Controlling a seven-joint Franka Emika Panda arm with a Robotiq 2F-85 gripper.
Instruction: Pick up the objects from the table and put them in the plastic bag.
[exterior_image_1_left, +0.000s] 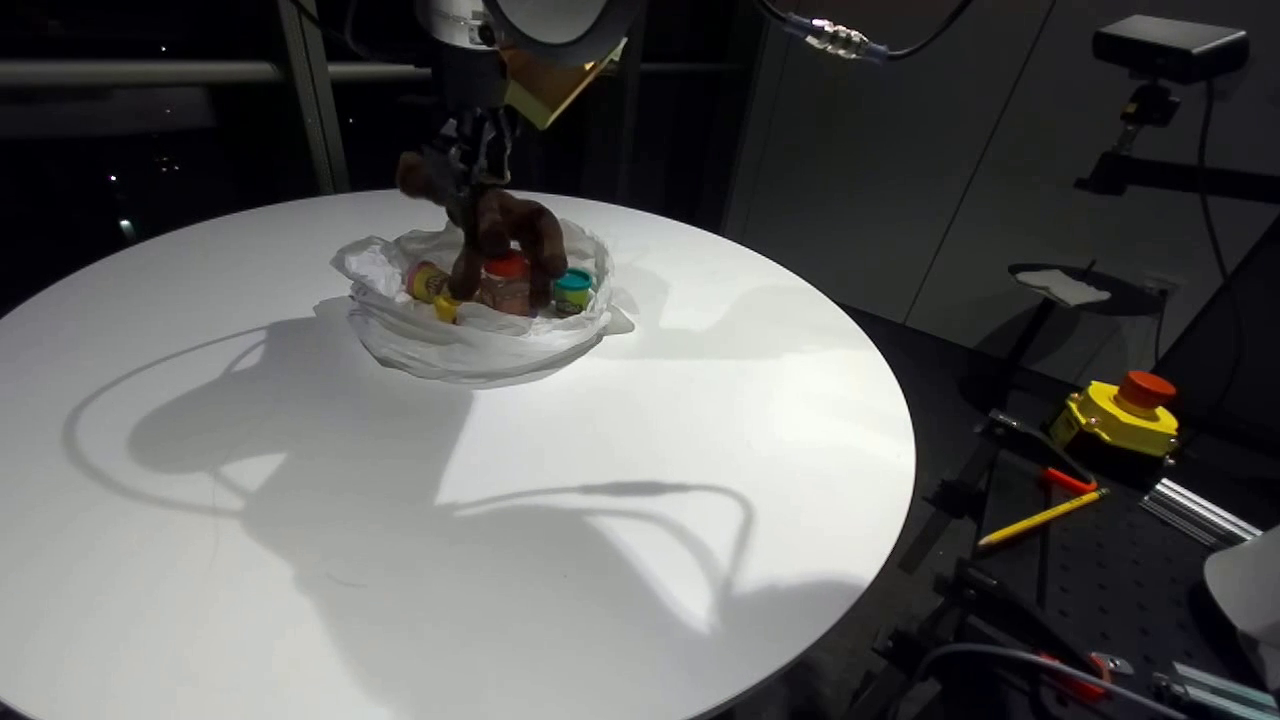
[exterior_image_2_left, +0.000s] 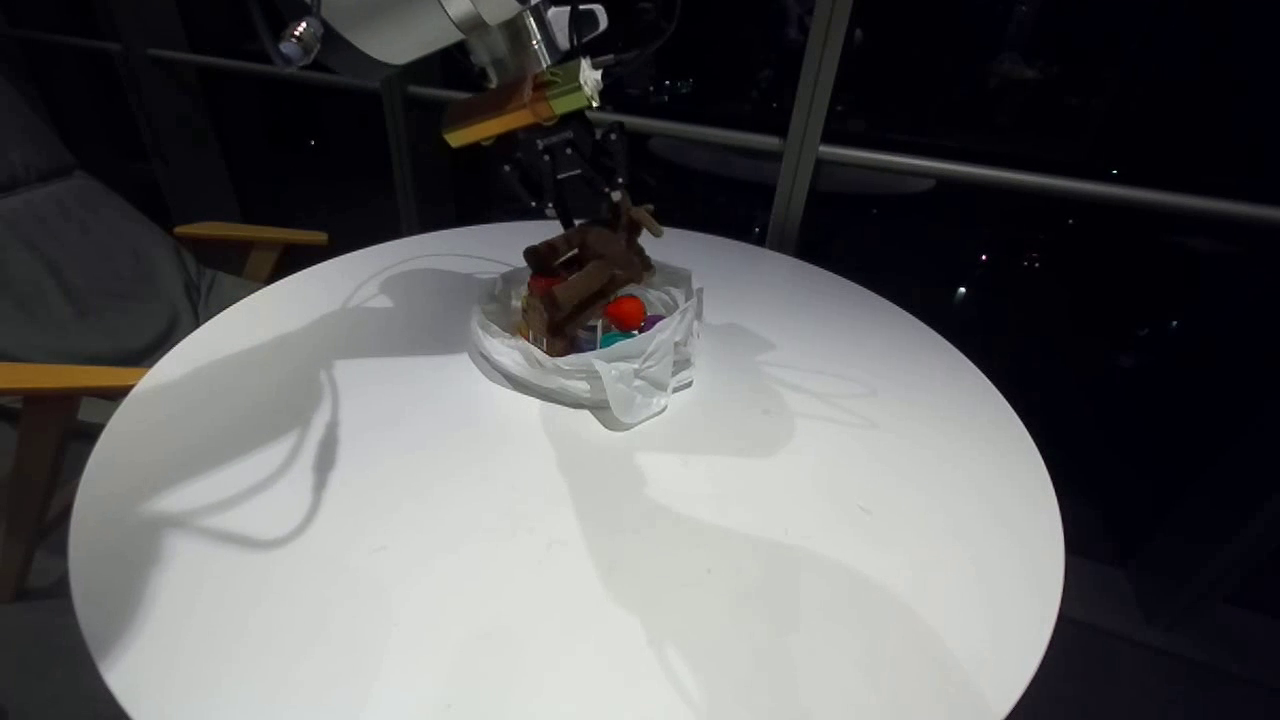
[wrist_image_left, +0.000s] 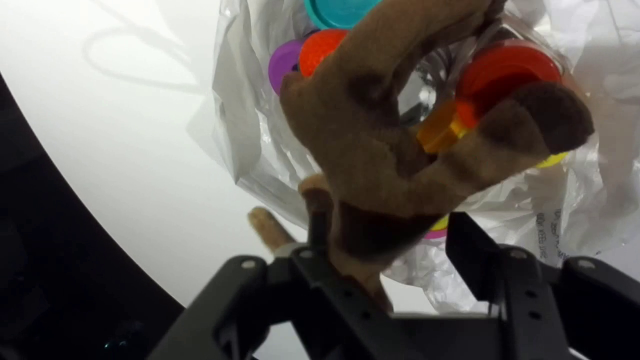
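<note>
One brown plush toy (wrist_image_left: 350, 135) is sprawling over a red-lidded jar (wrist_image_left: 510, 65) within one whitish plastic bag (exterior_image_1_left: 470, 350), while one gripper (wrist_image_left: 389, 224) is moving with fingers parted.

Inspector: State the wrist view.
Technician: Nearest of the three. It looks steeply down past the claw (wrist_image_left: 389, 229), which enters from the lower edge, into the plastic bag (wrist_image_left: 245, 120); the rim of the tabletop (wrist_image_left: 135, 165) crosses at left.
Inspector: Exterior views?
Technician: Both sit well back and above, facing obliquely down across the tabletop, the plastic bag toward its far side. In an exterior view a post (exterior_image_1_left: 318, 115) and a grey wall (exterior_image_1_left: 880, 180) stand behind; in an exterior view a rail (exterior_image_2_left: 1000, 178) runs behind, with a chair (exterior_image_2_left: 100, 270) at left.
Inspector: Shared coverage?
Technician: Tabletop, plastic bag and claw, in both exterior views, from different angles.
</note>
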